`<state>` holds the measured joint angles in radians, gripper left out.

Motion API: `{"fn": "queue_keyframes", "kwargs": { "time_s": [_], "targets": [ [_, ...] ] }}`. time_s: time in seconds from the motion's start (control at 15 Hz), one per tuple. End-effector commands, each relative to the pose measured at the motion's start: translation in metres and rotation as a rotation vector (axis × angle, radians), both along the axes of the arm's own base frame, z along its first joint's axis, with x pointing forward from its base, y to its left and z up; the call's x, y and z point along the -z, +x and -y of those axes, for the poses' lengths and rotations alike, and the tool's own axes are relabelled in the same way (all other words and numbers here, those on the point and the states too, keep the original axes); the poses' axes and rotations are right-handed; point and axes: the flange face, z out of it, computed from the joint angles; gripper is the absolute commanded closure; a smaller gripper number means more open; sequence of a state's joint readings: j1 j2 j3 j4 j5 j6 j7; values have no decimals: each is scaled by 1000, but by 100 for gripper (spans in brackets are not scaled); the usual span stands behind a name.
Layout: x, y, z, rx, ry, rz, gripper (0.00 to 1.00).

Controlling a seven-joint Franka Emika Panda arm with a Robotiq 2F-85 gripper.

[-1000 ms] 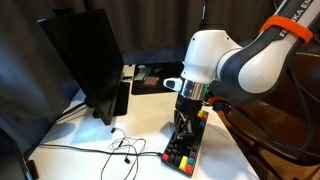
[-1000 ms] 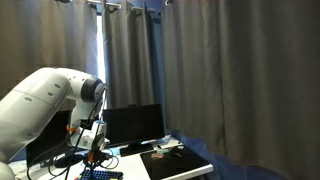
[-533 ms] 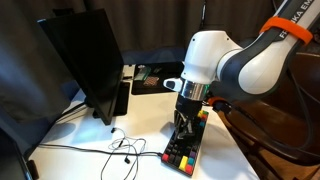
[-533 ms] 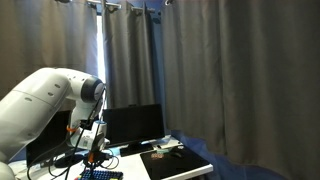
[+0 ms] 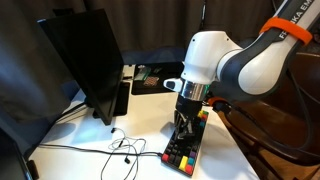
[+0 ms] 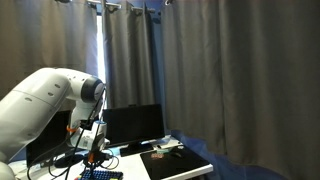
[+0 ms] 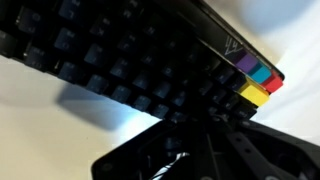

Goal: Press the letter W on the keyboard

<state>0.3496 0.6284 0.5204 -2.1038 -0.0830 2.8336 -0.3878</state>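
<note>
The black keyboard point(image 5: 186, 152) lies lengthwise on the white table point(image 5: 90, 130), with red, yellow and blue keys along its near end. My gripper point(image 5: 183, 128) points straight down onto the keyboard's middle. In the wrist view the dark keys point(image 7: 110, 55) fill the top, with purple, blue, yellow and red keys point(image 7: 256, 80) at the right. The gripper point(image 7: 186, 118) comes in from the bottom with its dark fingers drawn together, tips down at the keys. Whether they touch a key is hidden. In an exterior view the gripper point(image 6: 97, 156) hangs just over the keyboard point(image 6: 100, 174).
A large black monitor point(image 5: 85, 60) stands on the table beside the keyboard; it also shows in an exterior view point(image 6: 132, 125). Thin cables point(image 5: 122, 150) lie in front of it. A flat black mat point(image 5: 150, 76) with small items lies at the back. Dark curtains hang behind.
</note>
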Motion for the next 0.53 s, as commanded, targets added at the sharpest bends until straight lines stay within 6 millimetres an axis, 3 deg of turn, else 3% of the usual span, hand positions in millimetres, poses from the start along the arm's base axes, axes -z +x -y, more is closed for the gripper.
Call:
{"fn": "queue_keyframes", "kwargs": {
  "time_s": [0.0, 0.47],
  "targets": [
    [9, 0, 2, -9, -13, 5, 100],
    [10, 1, 6, -1, -24, -2, 100]
  ]
}}
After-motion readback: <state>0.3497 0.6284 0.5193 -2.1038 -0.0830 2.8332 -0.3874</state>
